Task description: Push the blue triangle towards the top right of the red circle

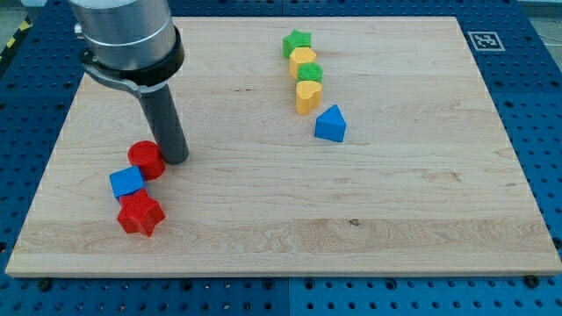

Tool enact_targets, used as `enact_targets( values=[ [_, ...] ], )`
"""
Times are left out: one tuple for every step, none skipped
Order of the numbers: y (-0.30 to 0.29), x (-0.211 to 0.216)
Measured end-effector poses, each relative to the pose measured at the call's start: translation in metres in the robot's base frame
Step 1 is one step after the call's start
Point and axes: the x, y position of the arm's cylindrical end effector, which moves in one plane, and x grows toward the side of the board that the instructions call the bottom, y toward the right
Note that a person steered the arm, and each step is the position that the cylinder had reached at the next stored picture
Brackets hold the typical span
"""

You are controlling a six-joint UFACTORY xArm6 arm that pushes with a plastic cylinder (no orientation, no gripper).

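Note:
The blue triangle lies right of the board's middle, just below a column of green and yellow blocks. The red circle lies at the view's left. My tip rests on the board right beside the red circle, on its right side, about touching it. The blue triangle is far to the right of my tip.
A blue cube sits against the red circle's lower left, with a red star below it. A green star, a yellow block, a green block and a yellow heart form a column above the blue triangle. The wooden board lies on a blue perforated table.

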Motion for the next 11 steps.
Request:
enact_targets(
  values=[
    [0.026, -0.001],
    [0.117, 0.016],
    [0.224, 0.028],
    [0.312, -0.003],
    [0.308, -0.038],
    [0.255, -0.042],
    [0.180, -0.042],
    [0.119, -0.042],
    [0.140, -0.042],
    [0.137, -0.042],
    [0.071, -0.042]
  ],
)
